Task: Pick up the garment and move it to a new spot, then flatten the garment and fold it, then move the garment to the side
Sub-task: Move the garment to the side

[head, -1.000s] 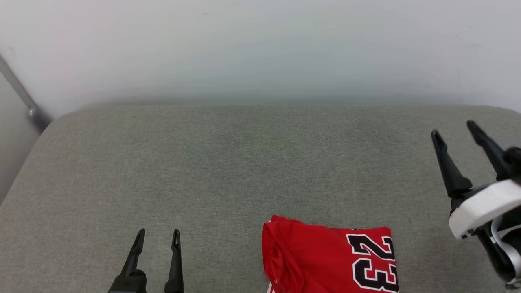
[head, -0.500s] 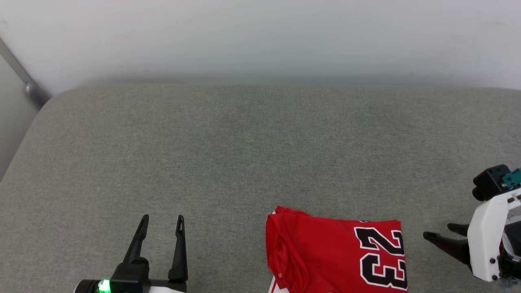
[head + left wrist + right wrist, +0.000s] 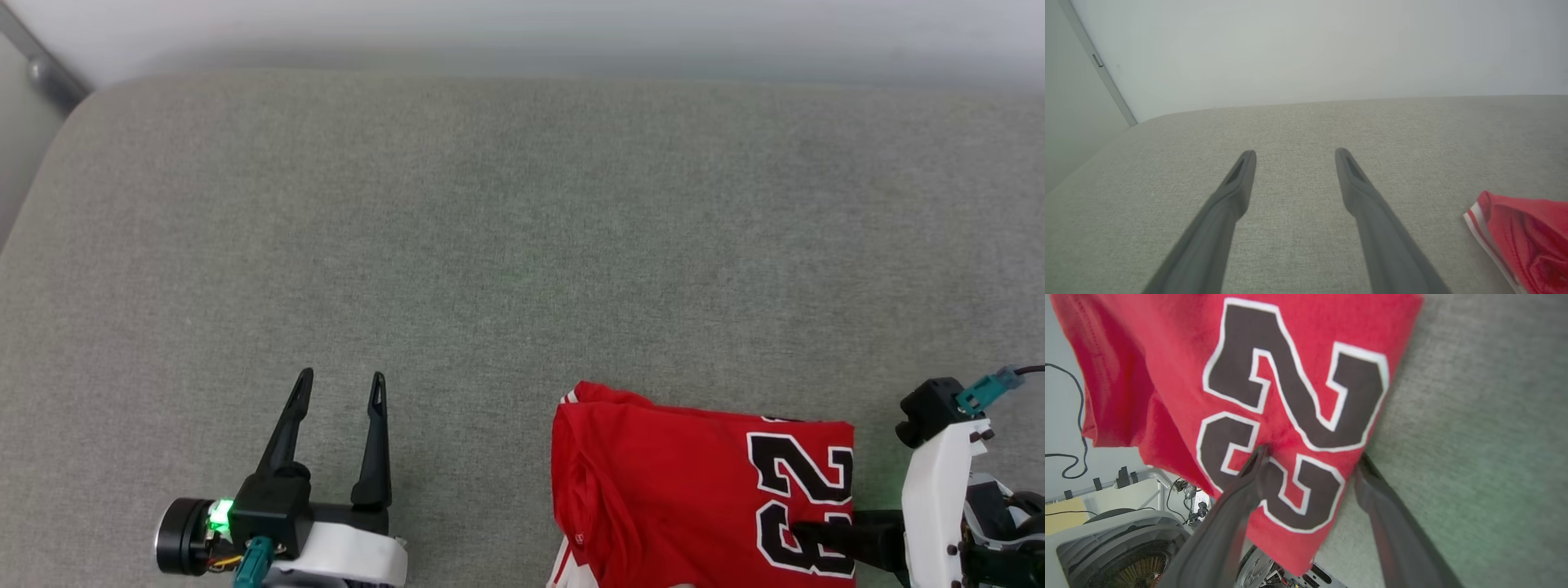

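Since a second ago the right gripper (image 3: 1312, 454) has swung from pointing up at the far right to pointing across at the shirt (image 3: 678, 482), and the head camera has tipped down, so the whole scene sits higher in that view. The shirt lies folded in a red block near the front right of the cushion (image 3: 490, 204), with the "23" (image 3: 804, 502) facing up at its right end. The right fingers are spread wide around that end and hold nothing yet. In the right wrist view one finger rests over the print and the other runs along the shirt's edge. This looks like the reach for the last step, moving the folded shirt aside, with the grip not yet made. Whether that second finger is under the cloth or just beside it is hard to tell. In the head view the picture's lower edge cuts off the shirt's near part, which may overhang the cushion's front. The left gripper (image 3: 340, 374) hovers open and empty, well to the shirt's left.
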